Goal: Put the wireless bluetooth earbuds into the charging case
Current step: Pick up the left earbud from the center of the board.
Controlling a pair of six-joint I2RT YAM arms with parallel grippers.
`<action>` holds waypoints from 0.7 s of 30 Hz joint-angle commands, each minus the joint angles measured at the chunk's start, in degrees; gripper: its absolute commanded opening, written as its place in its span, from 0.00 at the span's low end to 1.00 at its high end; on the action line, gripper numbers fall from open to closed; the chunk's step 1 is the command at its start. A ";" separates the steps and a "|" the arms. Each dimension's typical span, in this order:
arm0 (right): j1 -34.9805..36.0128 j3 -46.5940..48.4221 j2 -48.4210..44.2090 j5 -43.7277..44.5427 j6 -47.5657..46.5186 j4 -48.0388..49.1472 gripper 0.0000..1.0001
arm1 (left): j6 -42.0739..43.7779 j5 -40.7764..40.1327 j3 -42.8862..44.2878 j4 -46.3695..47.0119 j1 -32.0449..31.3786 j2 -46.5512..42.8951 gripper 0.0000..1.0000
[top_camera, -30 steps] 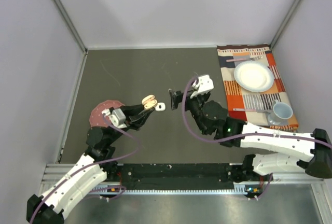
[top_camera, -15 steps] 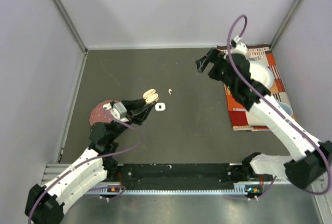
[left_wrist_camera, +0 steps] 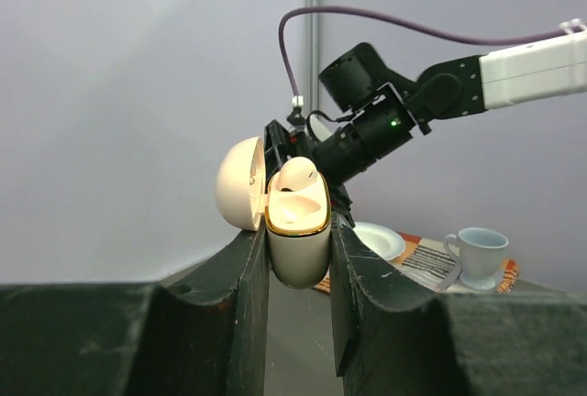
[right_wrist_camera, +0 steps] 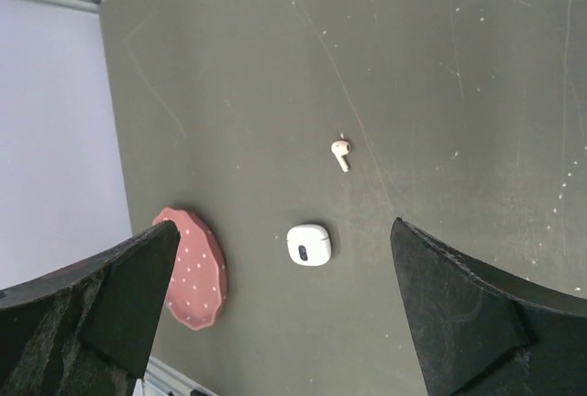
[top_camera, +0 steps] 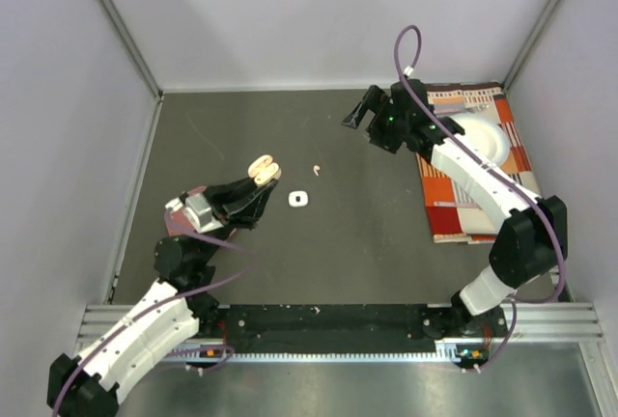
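Pinching open peach case point(left_wrist_camera: 299, 254), left tool point(left_wrist_camera: 297, 231)

Dark grey table point(top_camera: 386, 253); peach case point(left_wrist_camera: 298, 245) with gold rim; white case point(right_wrist_camera: 308, 244); pale peach earbud point(right_wrist_camera: 340, 153); pink dish point(right_wrist_camera: 197, 272), white-dotted; placemat point(top_camera: 446, 219) striped orange, white and dark; white plate point(top_camera: 494, 135); pale blue mug point(left_wrist_camera: 477, 254).

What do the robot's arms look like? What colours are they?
The left arm and right arm both have chunky white shells with black joints. A thin purple cable loops along each one. The left gripper and right gripper are black, with two thick wedge-shaped fingers. A tiny green light glows near the right wrist.
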 commanded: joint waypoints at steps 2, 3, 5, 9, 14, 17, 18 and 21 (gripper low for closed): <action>-0.64 9.96 6.54 6.48 -2.22 -12.41 0.99 | -1.27 -2.43 -4.98 1.24 -0.23 -6.64 0.00; -0.64 11.03 7.68 7.91 -2.84 -16.09 0.99 | -1.10 -2.70 -5.43 0.79 -0.23 -7.43 0.00; -0.73 13.22 10.76 8.71 -5.47 -17.61 0.99 | -0.31 -2.61 -6.57 -0.08 -0.23 -9.10 0.00; -0.73 13.94 13.84 12.67 -4.96 -20.26 0.99 | 1.27 -3.05 -6.93 -0.70 -0.23 -10.34 0.00; -0.38 16.91 18.67 9.25 -4.95 -19.73 0.99 | 2.59 -1.12 -5.43 -5.10 -0.23 -11.39 0.00; 1.63 20.26 22.19 11.78 -6.54 -20.25 0.99 | 3.73 -1.47 -5.52 -7.73 -0.23 -12.53 0.00; 2.51 20.44 22.89 12.92 -6.45 -20.26 0.98 | 4.00 -1.99 -5.61 -8.17 -0.23 -12.88 0.00; 4.80 21.94 24.21 15.48 -6.10 -20.26 0.94 | 4.79 -3.05 -6.31 -8.79 -0.23 -14.20 0.00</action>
